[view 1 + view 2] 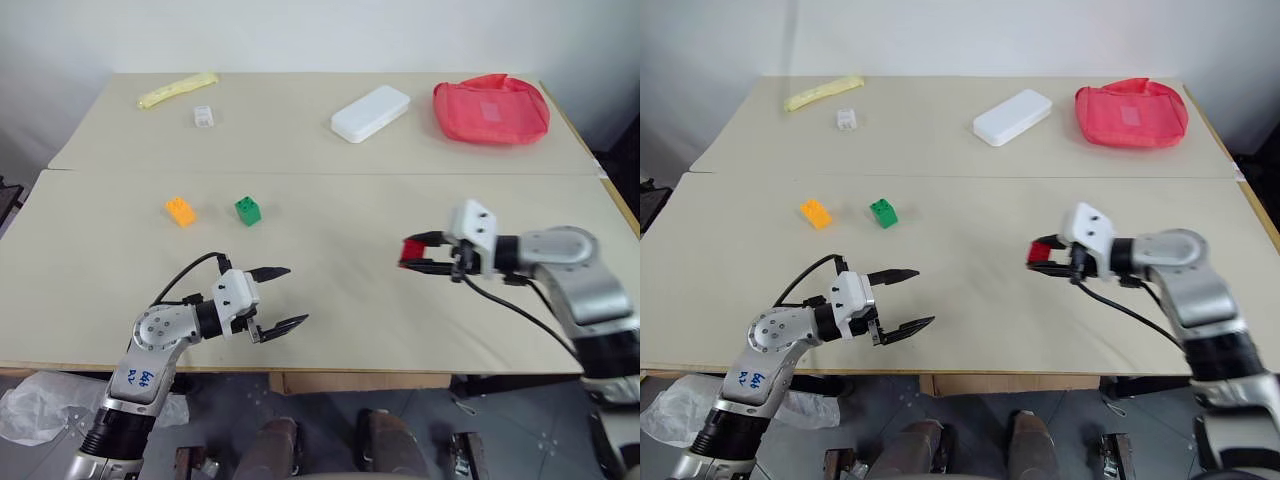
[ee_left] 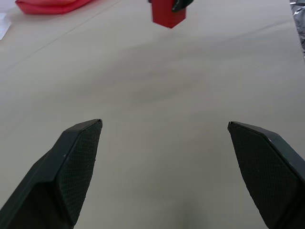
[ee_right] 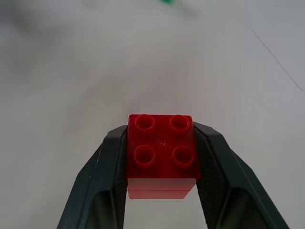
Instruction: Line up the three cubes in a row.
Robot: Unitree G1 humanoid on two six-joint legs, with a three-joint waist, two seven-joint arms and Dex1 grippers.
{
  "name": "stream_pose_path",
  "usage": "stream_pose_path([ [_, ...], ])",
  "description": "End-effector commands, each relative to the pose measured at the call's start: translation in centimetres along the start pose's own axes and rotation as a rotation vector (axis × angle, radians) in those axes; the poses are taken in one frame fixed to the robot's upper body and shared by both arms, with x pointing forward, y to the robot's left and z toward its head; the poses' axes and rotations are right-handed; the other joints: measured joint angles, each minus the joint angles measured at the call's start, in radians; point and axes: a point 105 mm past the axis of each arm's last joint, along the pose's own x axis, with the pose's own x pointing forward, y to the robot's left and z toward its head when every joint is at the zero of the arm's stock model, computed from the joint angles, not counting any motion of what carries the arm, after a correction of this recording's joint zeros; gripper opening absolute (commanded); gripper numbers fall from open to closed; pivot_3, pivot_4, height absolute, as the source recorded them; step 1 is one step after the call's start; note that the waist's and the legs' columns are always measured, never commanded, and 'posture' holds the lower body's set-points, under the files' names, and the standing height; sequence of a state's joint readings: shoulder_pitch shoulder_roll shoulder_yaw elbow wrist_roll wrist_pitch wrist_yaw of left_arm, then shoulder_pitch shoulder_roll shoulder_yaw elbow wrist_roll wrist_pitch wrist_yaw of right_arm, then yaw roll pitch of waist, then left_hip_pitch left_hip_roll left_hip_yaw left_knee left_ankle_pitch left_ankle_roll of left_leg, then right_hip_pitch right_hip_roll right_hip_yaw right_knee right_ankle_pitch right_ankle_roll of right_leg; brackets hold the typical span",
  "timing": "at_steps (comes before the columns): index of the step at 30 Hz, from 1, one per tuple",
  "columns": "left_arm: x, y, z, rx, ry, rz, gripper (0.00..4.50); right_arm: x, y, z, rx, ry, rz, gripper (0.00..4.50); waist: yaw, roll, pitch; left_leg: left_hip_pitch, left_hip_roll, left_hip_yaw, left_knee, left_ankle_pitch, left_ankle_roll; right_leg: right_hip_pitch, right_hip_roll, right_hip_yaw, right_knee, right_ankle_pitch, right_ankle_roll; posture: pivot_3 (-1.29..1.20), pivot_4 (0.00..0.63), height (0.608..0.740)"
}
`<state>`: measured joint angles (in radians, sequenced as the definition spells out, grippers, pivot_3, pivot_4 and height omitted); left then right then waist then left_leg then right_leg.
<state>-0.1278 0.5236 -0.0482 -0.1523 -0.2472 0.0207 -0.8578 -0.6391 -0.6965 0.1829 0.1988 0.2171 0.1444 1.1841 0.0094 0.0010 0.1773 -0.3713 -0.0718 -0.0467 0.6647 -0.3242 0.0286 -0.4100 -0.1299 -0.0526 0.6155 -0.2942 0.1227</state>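
Beige tabletop (image 1: 330, 300) spreads away from the robot, a seam running across it halfway back, with a pale wall behind. Nearest the front edge, the left gripper (image 1: 283, 297) hovers over bare table with its two black fingers (image 2: 76, 157) spread wide and nothing between them. A little further in and to the right, the right gripper (image 1: 412, 254) is clamped on the small red studded plastic cube (image 3: 162, 152), one finger on each side, the four studs facing the wrist camera; the cube appears lifted just off the surface. Further back on the left half sit the small orange studded plastic cube (image 1: 180, 211) and, just to its right, the small green studded plastic cube (image 1: 248, 210), near each other but not touching, both well apart from the red one. Beyond the seam lie a white rectangular plastic box (image 1: 371, 112), a crumpled red mesh bag (image 1: 491, 109) at the far right, a small white block (image 1: 204, 116), and a long pale yellow strip (image 1: 178, 89) at the far left.
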Motion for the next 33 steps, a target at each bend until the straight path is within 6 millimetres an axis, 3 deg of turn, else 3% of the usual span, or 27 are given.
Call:
stream_pose_path([
  [1,-0.2,0.1,1.4,0.012,-0.049,0.038,4.5,1.3,-0.2,-1.1,-0.047,0.005,0.066,1.52,0.003,0.0,0.0,0.0,-0.001,0.0,0.0,0.0,0.0,0.0,0.0,0.0,0.0,0.0,0.0,0.0,0.15,0.74],
  [4,-0.2,0.9,2.5,-0.017,-0.104,0.108,4.5,1.9,-0.1,-1.6,-0.029,-0.016,0.116,1.52,0.011,0.0,0.0,-0.001,-0.002,-0.001,0.0,-0.001,0.002,0.0,-0.001,0.0,0.0,0.0,0.001,0.0,0.15,0.74],
  [9,-0.7,1.5,2.7,-0.01,-0.1,0.146,4.5,2.1,0.1,-1.9,-0.01,-0.037,0.162,1.52,0.008,0.0,0.0,0.0,-0.001,0.0,0.001,-0.001,0.002,0.0,0.0,-0.001,-0.001,0.001,0.002,0.0,0.15,0.74],
  [16,-1.6,1.6,2.0,0.002,-0.048,0.152,4.5,2.2,-0.4,-2.4,-0.009,-0.058,0.175,3.93,-0.002,0.0,0.0,0.0,-0.001,0.0,0.001,-0.001,0.002,0.0,0.0,-0.001,-0.002,0.001,0.002,0.0,0.15,0.74],
  [18,-2.3,1.9,1.8,0.001,-0.045,0.184,4.5,2.0,-1.1,-1.6,-0.029,-0.092,0.143,4.49,-0.01,0.0,0.0,-0.001,-0.001,0.0,0.001,-0.001,0.002,0.0,0.0,0.0,-0.002,0.001,0.002,0.0,0.15,0.74],
  [19,-2.9,1.9,1.8,-0.002,-0.059,0.201,4.5,1.7,-1.5,-1.1,-0.024,-0.111,0.135,4.49,-0.012,0.0,0.0,-0.001,-0.001,0.0,0.0,-0.001,0.002,0.0,0.0,0.0,-0.002,0.001,0.002,0.0,0.15,0.74],
  [23,-6.5,2.4,0.6,-0.031,-0.034,0.381,4.5,-0.4,-2.5,1.6,-0.077,-0.194,0.093,4.49,-0.017,0.0,0.0,-0.001,0.002,0.0,0.0,-0.002,0.0,0.0,-0.001,0.0,-0.001,0.001,0.001,0.0,0.15,0.74],
  [29,-14.2,2.9,-2.6,-0.172,0.026,0.767,4.5,-1.4,0.6,3.7,-0.095,-0.352,0.106,4.49,-0.008,0.0,0.0,0.0,0.005,0.0,0.0,-0.004,-0.002,0.001,0.0,-0.001,-0.004,0.0,0.0,0.0,0.15,0.74],
  [33,-19.4,2.0,-4.6,-0.268,0.068,1.021,4.5,-1.1,0.1,4.6,-0.013,-0.552,-0.168,4.49,-0.007,0.0,0.0,0.0,0.005,0.001,0.001,-0.005,-0.002,0.002,0.0,-0.001,-0.005,0.0,0.0,0.0,0.15,0.74],
])
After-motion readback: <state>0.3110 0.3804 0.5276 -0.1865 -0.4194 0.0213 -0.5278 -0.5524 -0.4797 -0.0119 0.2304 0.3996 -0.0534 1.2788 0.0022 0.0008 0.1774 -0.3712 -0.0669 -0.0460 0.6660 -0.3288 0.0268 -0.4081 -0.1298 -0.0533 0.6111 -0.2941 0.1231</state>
